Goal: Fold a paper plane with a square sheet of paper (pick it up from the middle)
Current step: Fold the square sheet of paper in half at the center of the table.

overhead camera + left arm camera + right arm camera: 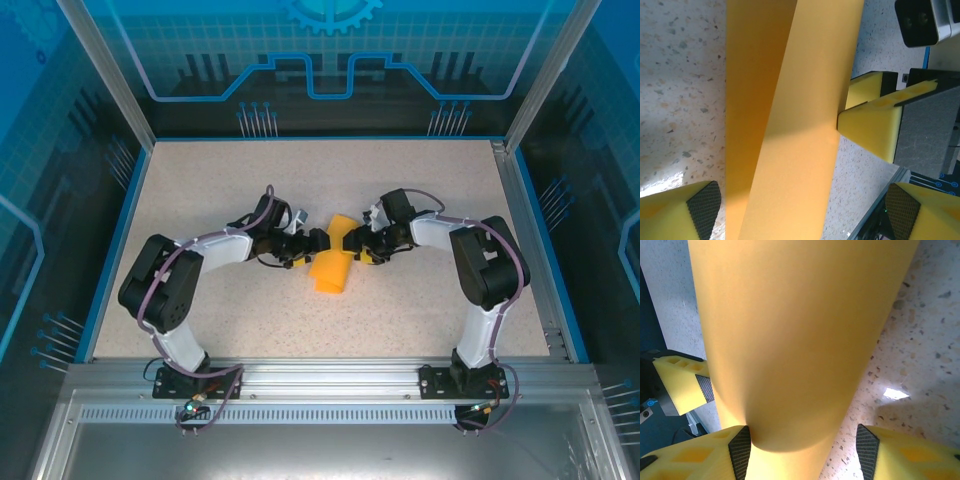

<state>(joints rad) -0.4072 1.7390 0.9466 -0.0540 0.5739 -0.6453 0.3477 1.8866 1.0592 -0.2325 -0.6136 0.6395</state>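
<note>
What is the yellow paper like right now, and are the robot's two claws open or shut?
paper: folded into a narrow strip with overlapping layers, not a plane yet.
left gripper: open, fingers wide apart with the paper between them.
right gripper: open, fingers apart with the paper bulging between them.

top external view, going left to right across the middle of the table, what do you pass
blue left table edge → left arm → folded orange paper → right arm → blue right table edge
</note>
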